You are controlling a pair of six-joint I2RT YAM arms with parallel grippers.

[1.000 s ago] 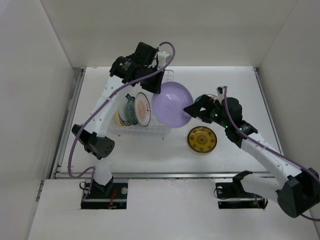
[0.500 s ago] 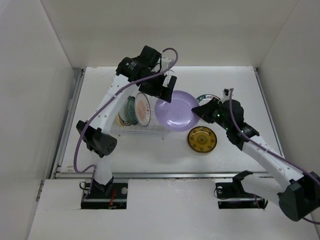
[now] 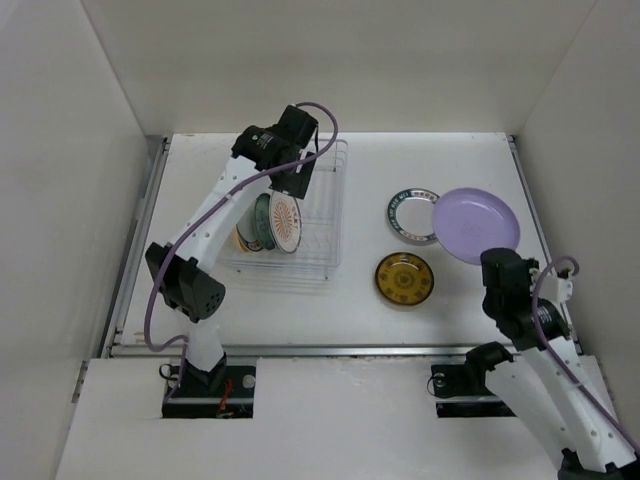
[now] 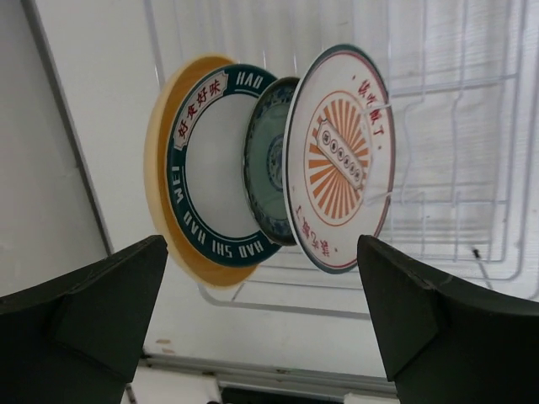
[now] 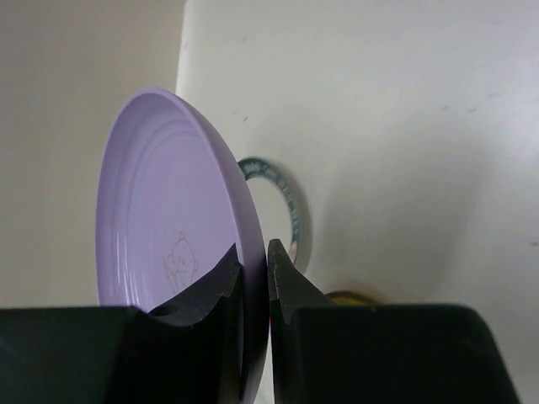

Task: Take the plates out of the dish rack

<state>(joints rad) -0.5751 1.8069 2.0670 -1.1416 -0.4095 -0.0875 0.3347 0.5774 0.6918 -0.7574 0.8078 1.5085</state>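
Observation:
In the top view my right gripper is shut on the near rim of the plain lavender plate, which it holds over the table's right side. The right wrist view shows both fingers pinching the lavender plate's rim at the gripper. My left gripper hangs open over the dish rack. Ahead of the left gripper, several plates stand upright in the rack: pale yellow, dark-green-rimmed, teal and white with red marks.
A white plate with a green rim and a gold-brown plate lie flat on the table between the rack and the lavender plate. Walls close in the table at the back and both sides.
The left gripper let go of the lavender plate and drew back over the rack. The right gripper shut on the plate and carried it right, away from the rack.

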